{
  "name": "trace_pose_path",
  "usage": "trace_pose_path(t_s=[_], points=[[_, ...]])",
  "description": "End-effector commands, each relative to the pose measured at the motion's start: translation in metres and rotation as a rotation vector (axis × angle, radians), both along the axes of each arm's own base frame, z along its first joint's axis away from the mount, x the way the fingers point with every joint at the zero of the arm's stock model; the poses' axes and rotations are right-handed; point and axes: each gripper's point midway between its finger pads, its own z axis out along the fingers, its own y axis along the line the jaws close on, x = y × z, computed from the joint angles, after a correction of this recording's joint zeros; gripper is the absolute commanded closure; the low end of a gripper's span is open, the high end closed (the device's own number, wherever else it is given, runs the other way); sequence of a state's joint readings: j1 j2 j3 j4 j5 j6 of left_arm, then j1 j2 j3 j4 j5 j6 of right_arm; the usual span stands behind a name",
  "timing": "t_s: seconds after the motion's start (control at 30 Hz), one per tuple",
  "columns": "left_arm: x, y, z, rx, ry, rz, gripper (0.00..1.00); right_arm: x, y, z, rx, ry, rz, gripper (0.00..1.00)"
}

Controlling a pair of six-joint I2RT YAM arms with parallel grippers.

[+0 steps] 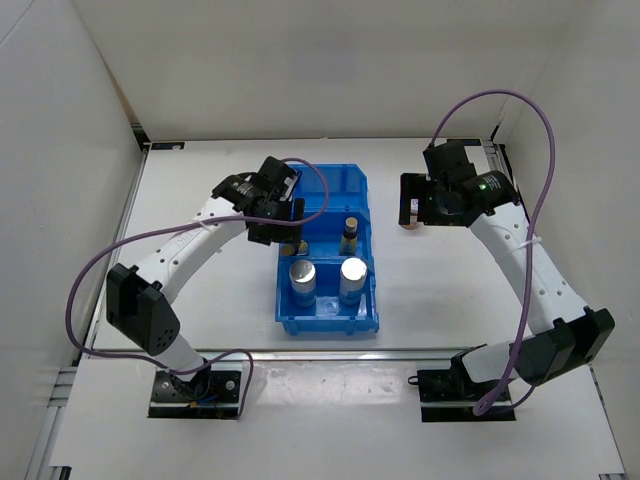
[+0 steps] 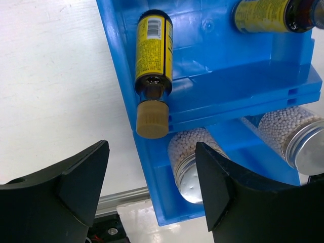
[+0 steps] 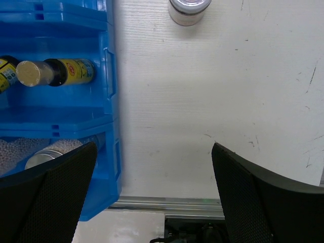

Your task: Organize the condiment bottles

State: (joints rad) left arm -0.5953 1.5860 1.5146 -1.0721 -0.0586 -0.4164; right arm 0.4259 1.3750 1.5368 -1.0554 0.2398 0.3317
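At the bin (image 1: 362, 190) left wall: left end effector (image 2: 152, 148), released, empty, over a brown bottle (image 2: 153, 66) in the middle compartment. Second bottle (image 1: 350, 232) alongside; two cylinders (image 1: 303, 275) in the near compartment. Right, on the bench (image 1: 450, 290): one jar (image 3: 188, 9); right end effector (image 3: 153, 147) released, near it. Likely risk: an off-centre close tips the jar.

The left tool (image 2: 152, 169) and right tool (image 3: 154, 164) both hang with jaws spread wide, holding nothing.

Flanking the blue bin (image 1: 340, 185), left arm (image 1: 190, 250) and right arm (image 1: 525, 260) have white links, black joints, looping purple cables (image 1: 90, 270); left gripper (image 2: 152, 148) and right gripper (image 3: 154, 147) are black.
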Motion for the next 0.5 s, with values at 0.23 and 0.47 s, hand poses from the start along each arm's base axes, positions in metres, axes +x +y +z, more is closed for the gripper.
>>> trace_pose_path(t_s=[0.23,0.47], points=[[-0.007,-0.005,-0.02,-0.022,0.037,0.006,0.3,0.0,-0.002,0.005,0.009,-0.03,0.005,0.03],[-0.006,-0.006,-0.028,-0.021,0.045,0.015,0.3,0.0,-0.002,0.005,0.009,-0.03,0.005,0.03]])
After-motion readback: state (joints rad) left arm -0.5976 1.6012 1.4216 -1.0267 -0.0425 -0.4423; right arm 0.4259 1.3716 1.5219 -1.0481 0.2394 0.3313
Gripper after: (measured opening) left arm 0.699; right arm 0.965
